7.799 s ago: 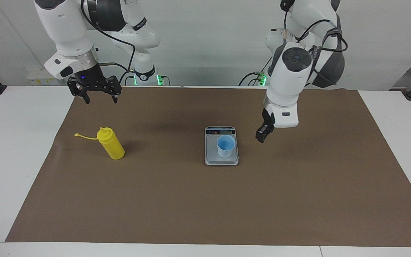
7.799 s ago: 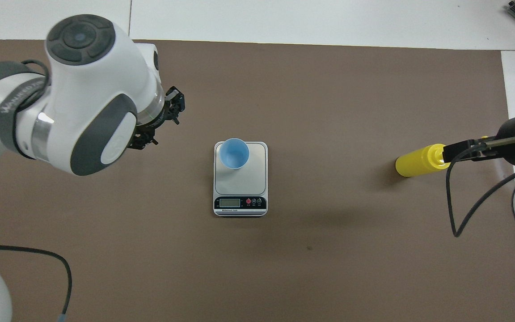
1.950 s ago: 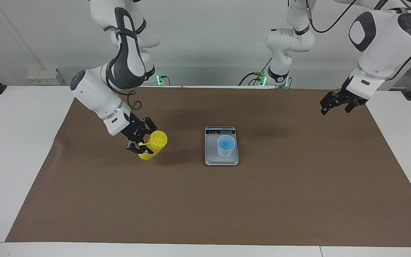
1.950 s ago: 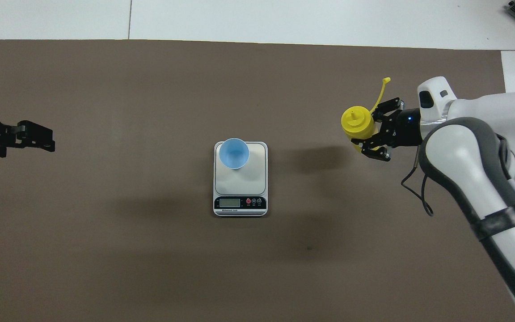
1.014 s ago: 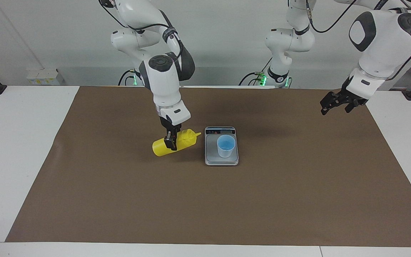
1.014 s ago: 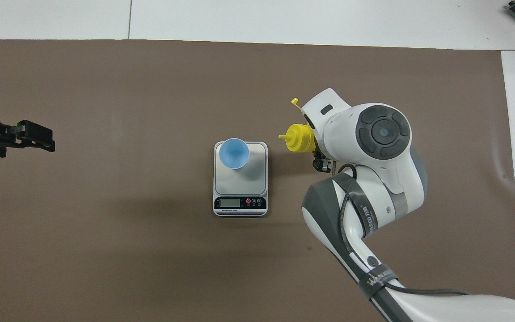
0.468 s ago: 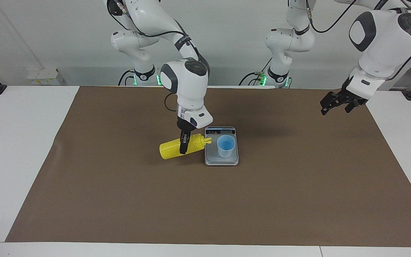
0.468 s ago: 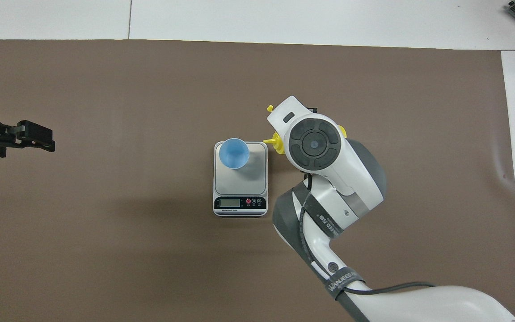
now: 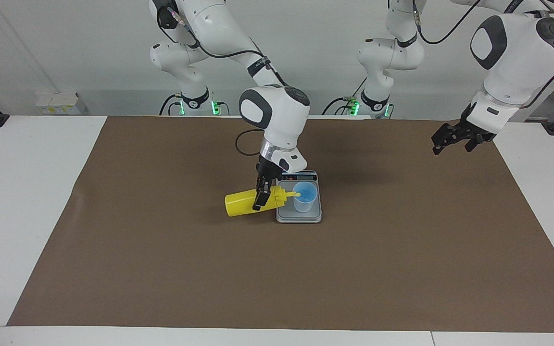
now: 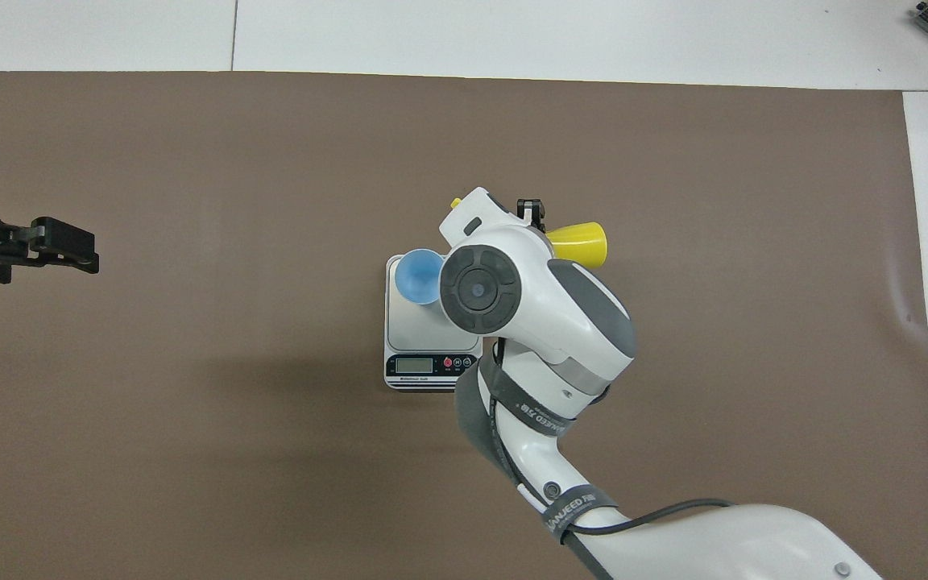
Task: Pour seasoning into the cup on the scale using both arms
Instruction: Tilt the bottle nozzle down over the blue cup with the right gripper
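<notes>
Seasoning (image 9: 241,203) tipped in right gripper (image 9: 261,195), nozzle over cup (image 9: 304,196) on scale (image 9: 284,215).

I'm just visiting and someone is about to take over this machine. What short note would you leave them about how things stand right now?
Right gripper: shut on the yellow bottle, holding it nearly on its side, nozzle at the blue cup's rim.
Left gripper: open, holding nothing, waiting over the mat's edge at the left arm's end of the table.
The cup stands on the scale.
Done: bottle picked up, carried over, tipped.
Left: pour; whether anything has come out cannot be seen. Then set the bottle down.
</notes>
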### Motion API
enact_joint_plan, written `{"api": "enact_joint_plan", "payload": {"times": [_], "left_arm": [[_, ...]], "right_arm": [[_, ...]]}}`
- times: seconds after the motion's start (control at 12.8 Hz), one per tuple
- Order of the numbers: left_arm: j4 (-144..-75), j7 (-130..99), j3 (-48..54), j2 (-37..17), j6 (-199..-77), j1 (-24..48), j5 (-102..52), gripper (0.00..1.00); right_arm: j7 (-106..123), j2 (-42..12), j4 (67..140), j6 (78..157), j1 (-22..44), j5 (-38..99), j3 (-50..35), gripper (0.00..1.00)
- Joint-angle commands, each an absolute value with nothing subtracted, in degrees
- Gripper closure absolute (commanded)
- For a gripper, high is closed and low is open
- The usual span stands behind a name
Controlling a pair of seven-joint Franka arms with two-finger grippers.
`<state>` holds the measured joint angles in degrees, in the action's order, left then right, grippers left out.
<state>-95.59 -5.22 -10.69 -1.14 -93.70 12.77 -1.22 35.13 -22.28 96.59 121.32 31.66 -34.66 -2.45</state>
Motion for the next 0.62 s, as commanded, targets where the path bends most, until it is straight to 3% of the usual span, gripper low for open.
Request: {"api": "enact_joint_plan", "payload": {"times": [0.0, 0.55], "left_arm": [[-97.29, -5.89, -10.46, 0.35, -94.75, 12.57, -0.35, 0.00], [-97.29, -5.89, -10.46, 0.35, -94.75, 12.57, -0.35, 0.00]], "right_arm": [[31.13, -22.85, 94.57, 118.66, 32.43, -40.85, -2.55, 0.46], [22.33, -21.80, 97.03, 117.51, 36.74, -57.90, -2.55, 0.45]]}}
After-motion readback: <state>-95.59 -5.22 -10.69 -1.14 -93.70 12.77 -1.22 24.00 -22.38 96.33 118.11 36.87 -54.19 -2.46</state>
